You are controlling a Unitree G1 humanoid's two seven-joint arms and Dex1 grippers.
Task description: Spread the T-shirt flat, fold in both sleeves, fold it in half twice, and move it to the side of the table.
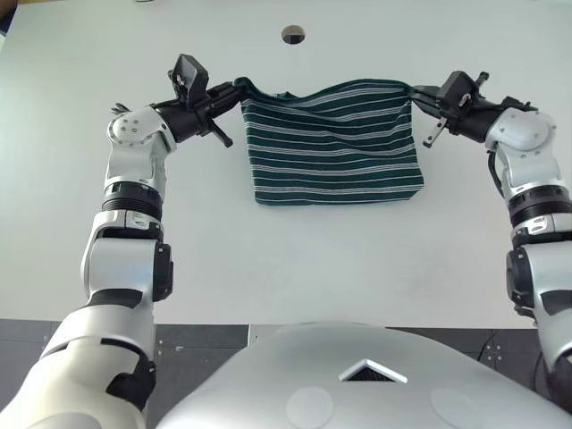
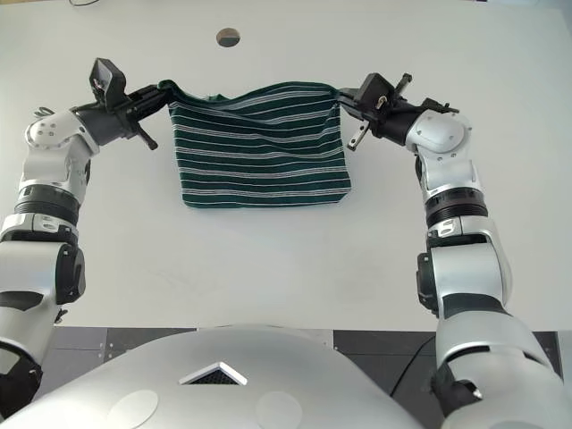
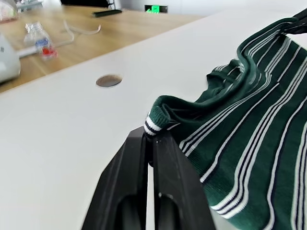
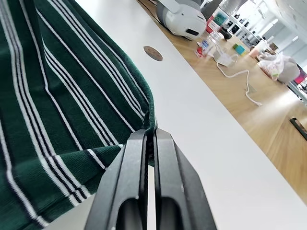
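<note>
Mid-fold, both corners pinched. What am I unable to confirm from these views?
Sleeves: head views, the front layer of the T-shirt hides whether they are folded in.
Lower edge: head views, cannot tell whether it touches the table or hangs above it.
Grip depth: wrist views, the left tool and right tool cover the pinched fabric.
Shirt's lower part: cut off at wrist view edges.

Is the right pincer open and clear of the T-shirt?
No, the right pincer is shut on the top edge of the T-shirt.
</note>
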